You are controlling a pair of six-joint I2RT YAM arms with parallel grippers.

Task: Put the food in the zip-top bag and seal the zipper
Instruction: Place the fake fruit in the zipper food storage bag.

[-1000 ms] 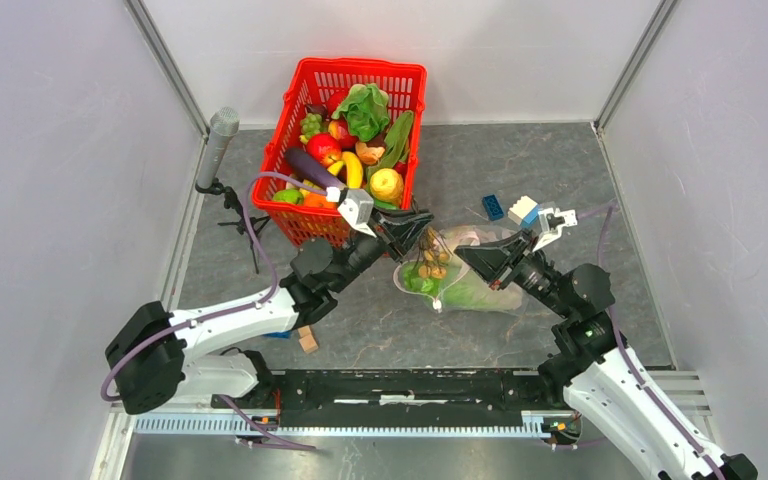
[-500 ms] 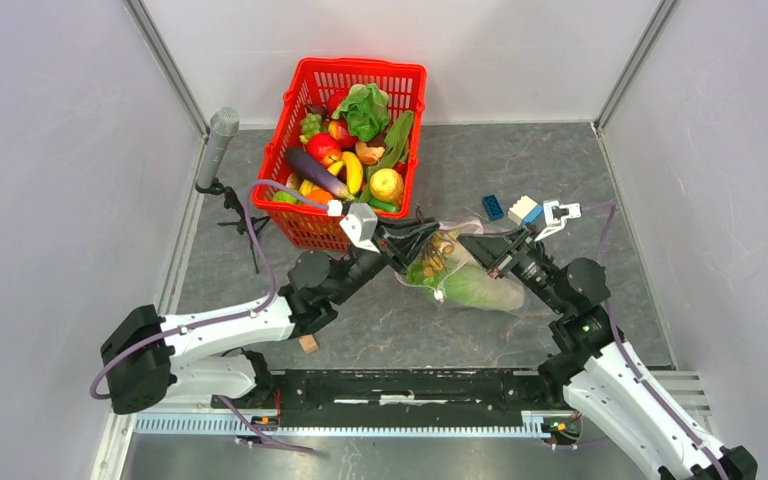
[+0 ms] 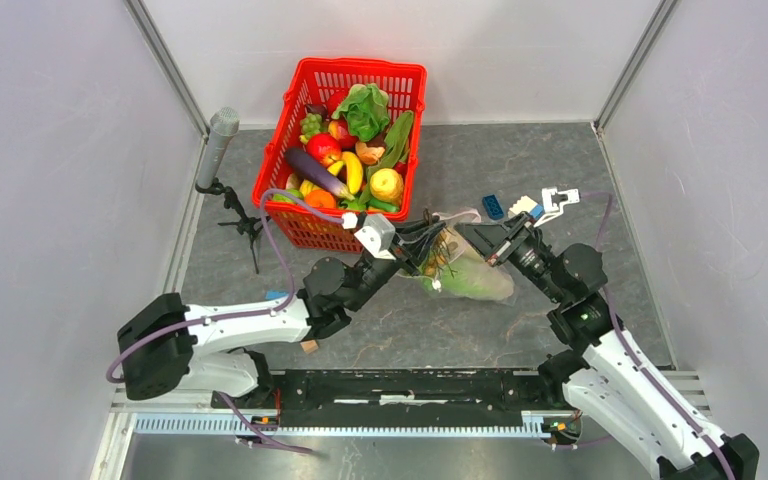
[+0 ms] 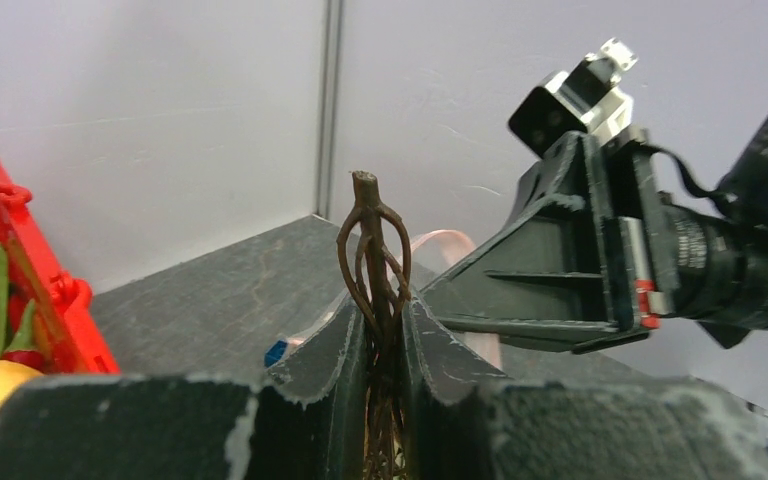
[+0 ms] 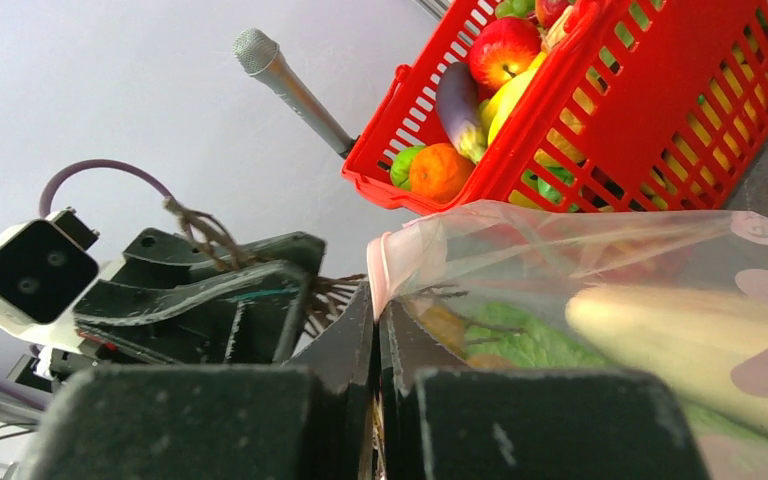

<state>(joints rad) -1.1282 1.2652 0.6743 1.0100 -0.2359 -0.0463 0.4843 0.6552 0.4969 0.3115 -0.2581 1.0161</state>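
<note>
My left fingers (image 4: 332, 372) pinch a brown stem (image 4: 370, 240) at the zip-top bag (image 3: 475, 278), mid-desk. My right fingers (image 5: 348, 345) clamp its zipper (image 5: 384, 262) edge. The cabbage (image 5: 680, 320) is inside, most food (image 3: 345, 150) sits in the basket (image 3: 360, 68), and the bag is unsealed.

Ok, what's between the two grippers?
Top view: the brown twiggy bunch the left gripper holds, at the mouth of the zip-top bag the right gripper pinches.

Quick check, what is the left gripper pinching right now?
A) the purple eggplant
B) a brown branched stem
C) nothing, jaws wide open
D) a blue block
B: in the left wrist view the left gripper is closed on a brown branched stem sticking up between its fingers.
</note>
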